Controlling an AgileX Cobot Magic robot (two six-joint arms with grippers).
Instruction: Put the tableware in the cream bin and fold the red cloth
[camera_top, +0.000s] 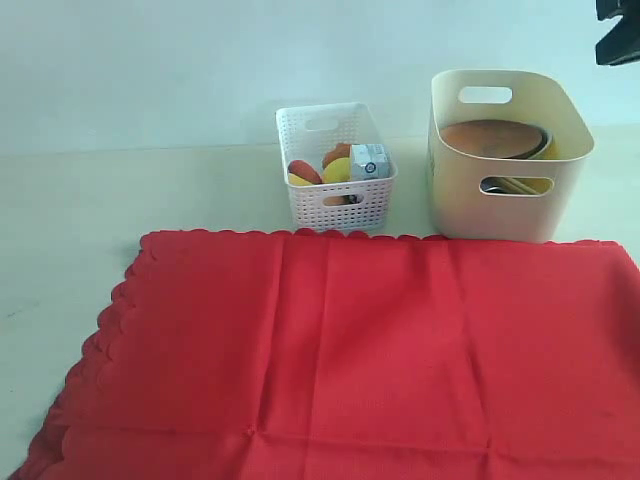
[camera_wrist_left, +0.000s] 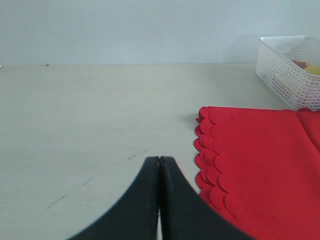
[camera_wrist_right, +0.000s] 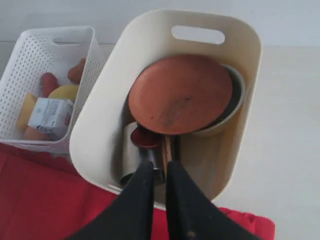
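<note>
Terracotta plate (camera_wrist_right: 182, 92) hides most of the bowl (camera_wrist_right: 241, 95) inside the cream bin (camera_wrist_right: 100, 130).

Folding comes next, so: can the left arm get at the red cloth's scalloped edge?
Probably yes: the left gripper is shut above bare table beside the red cloth, with nothing between them.

Print on the small carton (camera_wrist_right: 49, 116) is unreadable.
</note>
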